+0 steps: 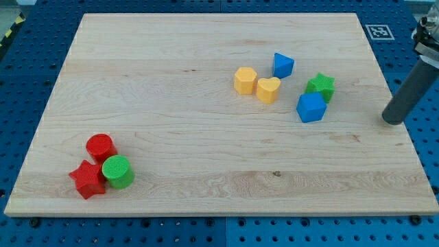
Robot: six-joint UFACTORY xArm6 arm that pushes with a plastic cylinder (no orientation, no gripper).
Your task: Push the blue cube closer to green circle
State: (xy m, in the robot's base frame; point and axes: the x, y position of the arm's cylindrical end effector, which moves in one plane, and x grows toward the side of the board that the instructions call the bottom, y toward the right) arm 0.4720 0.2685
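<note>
The blue cube [311,108] lies on the wooden board's right half, touching a green star [321,86] just above and to its right. The green circle [118,171] sits far away at the board's bottom left, touching a red circle [100,146] and a red star [87,180]. My tip [393,121] is at the board's right edge, well to the right of the blue cube and apart from every block.
A yellow hexagon [245,80] and a yellow heart [268,90] lie together left of the blue cube. A blue triangle-like block [282,65] sits above them. The board [206,41] rests on a blue perforated table.
</note>
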